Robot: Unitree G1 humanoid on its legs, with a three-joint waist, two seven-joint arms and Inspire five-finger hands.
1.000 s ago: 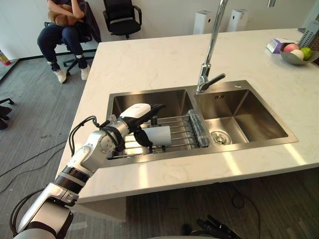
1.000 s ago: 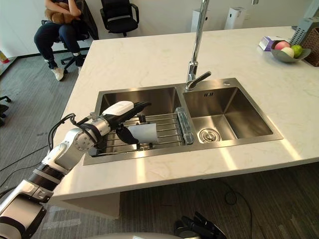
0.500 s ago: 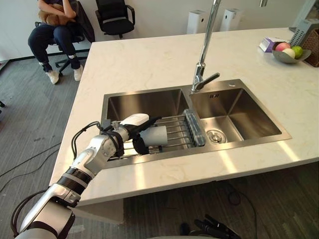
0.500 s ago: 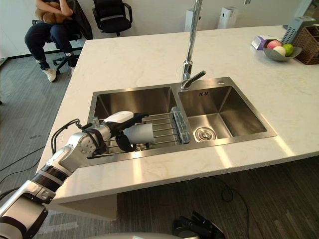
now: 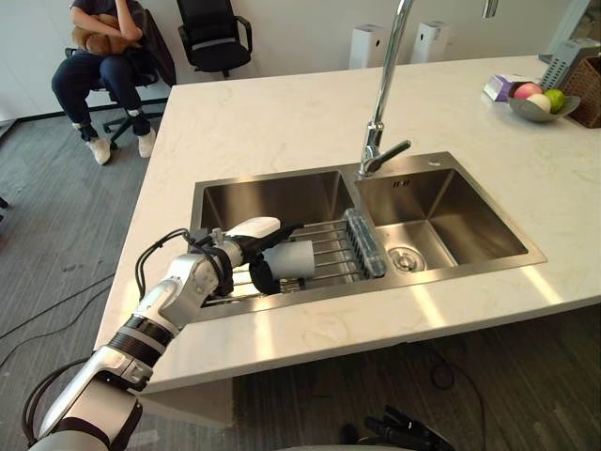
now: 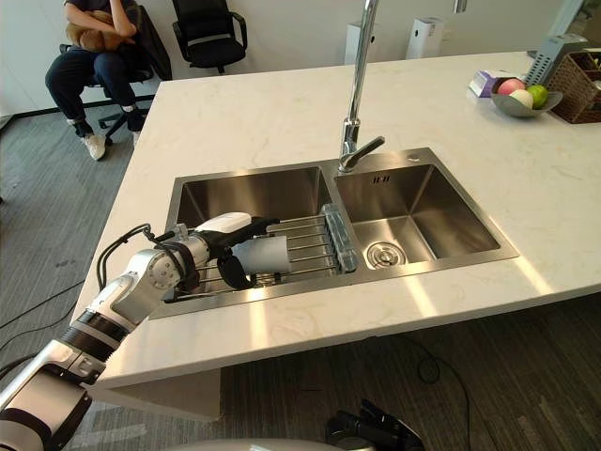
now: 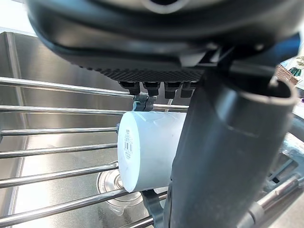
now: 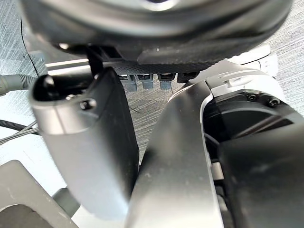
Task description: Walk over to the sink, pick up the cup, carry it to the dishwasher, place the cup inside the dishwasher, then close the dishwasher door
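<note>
- Compared with a second ago, the left hand stays open around the white cup, in much the same spot in the lower centre-left of the frame. The whole picture has shifted a little, which is the camera moving.
- The cup lies on its side over the wire rack, fingers above it and thumb below. Whether it touches the bars cannot be told.
- The right hand shows at the bottom edge, its fingers loose and holding nothing.
- The steel sink sits mid-frame in a pale counter, with a tall faucet behind it.
- Its left basin holds the rack and the cup.
- Its right basin holds a round drain.
- In the upper right, a grey bowl holds pieces of fruit.
</note>
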